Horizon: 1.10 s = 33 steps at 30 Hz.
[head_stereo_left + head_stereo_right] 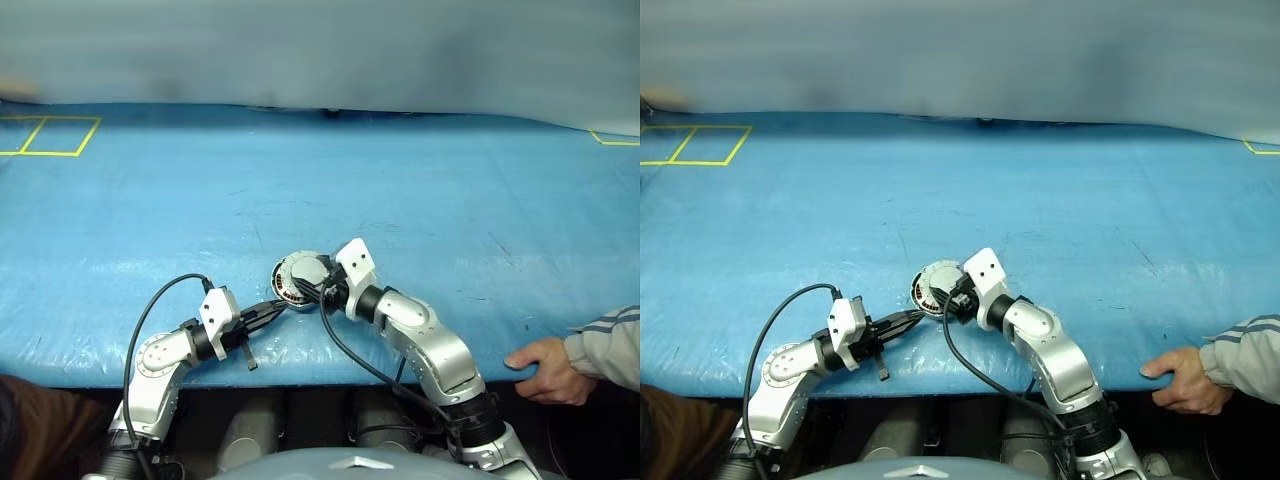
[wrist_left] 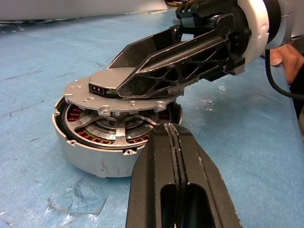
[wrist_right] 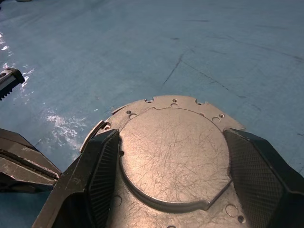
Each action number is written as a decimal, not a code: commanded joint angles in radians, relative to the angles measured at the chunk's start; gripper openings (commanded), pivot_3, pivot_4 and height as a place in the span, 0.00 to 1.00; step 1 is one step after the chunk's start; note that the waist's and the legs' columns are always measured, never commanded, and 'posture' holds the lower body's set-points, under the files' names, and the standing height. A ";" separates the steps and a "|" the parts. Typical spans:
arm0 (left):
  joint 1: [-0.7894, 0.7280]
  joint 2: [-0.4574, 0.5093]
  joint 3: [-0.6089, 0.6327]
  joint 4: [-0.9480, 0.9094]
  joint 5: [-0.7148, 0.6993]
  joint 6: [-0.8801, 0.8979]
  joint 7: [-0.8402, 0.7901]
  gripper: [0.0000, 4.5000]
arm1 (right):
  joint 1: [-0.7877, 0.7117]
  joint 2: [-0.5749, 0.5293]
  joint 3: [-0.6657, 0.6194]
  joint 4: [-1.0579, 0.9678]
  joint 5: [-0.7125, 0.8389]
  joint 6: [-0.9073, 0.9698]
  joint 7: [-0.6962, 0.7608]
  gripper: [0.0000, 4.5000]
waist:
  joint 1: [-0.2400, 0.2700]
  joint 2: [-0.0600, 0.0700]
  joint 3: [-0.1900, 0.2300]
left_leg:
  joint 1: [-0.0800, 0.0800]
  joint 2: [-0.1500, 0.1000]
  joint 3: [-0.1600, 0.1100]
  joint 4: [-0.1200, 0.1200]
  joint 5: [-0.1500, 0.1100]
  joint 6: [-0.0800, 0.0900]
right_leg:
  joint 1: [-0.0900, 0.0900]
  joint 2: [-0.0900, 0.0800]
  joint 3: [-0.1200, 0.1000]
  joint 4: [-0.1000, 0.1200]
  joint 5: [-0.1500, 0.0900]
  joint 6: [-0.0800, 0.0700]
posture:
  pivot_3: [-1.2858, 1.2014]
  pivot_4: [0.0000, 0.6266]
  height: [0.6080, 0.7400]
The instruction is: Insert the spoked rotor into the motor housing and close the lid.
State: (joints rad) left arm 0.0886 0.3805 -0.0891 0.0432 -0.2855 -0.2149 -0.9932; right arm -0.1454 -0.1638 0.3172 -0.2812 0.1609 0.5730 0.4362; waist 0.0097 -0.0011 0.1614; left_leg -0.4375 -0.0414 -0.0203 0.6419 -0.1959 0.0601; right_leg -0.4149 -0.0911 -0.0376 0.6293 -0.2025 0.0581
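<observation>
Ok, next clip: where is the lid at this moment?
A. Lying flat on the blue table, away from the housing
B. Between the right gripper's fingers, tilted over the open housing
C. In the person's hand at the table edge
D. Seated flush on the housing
B: the right gripper has the lid between its fingers, raised at an angle over the motor housing, whose windings and the spoked rotor inside remain exposed.

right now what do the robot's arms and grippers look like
Both arms are silver-grey metal segments joined by black collars, each with a white block at the wrist. A black cable loops from the left arm, another trails along the right arm. The left gripper and right gripper each have two black tapered fingers with triangular lattice cut-outs on the sides and finely textured pads.
</observation>
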 commanded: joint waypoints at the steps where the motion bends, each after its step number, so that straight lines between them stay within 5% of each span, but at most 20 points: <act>1: -0.001 0.000 -0.008 0.006 0.003 -0.024 0.002 0.00 | -0.018 -0.003 0.032 -0.065 -0.034 0.002 -0.023 0.69 | 0.000 0.000 0.000 | 0.000 0.000 0.000 0.000 0.000 0.000 | 0.000 0.000 0.000 0.000 0.000 0.000 | 0.52 0.24 1.00; 33: -0.016 -0.012 -0.034 0.082 0.041 -0.073 0.031 0.00 | -0.050 0.058 0.081 -0.052 -0.065 0.231 -0.117 0.69 | -0.021 0.000 0.000 | 0.002 0.000 0.000 0.000 0.000 0.000 | 0.001 -0.001 -0.001 0.001 0.000 0.000 | 0.52 0.24 1.00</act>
State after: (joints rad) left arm 0.0820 0.3735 -0.1224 0.1303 -0.2436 -0.2676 -0.9645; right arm -0.1918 -0.1105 0.3871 -0.3440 0.0995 0.7810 0.3298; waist -0.0110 -0.0010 0.1610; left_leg -0.4355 -0.0413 -0.0205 0.6420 -0.1958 0.0600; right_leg -0.4137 -0.0917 -0.0387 0.6301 -0.2025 0.0584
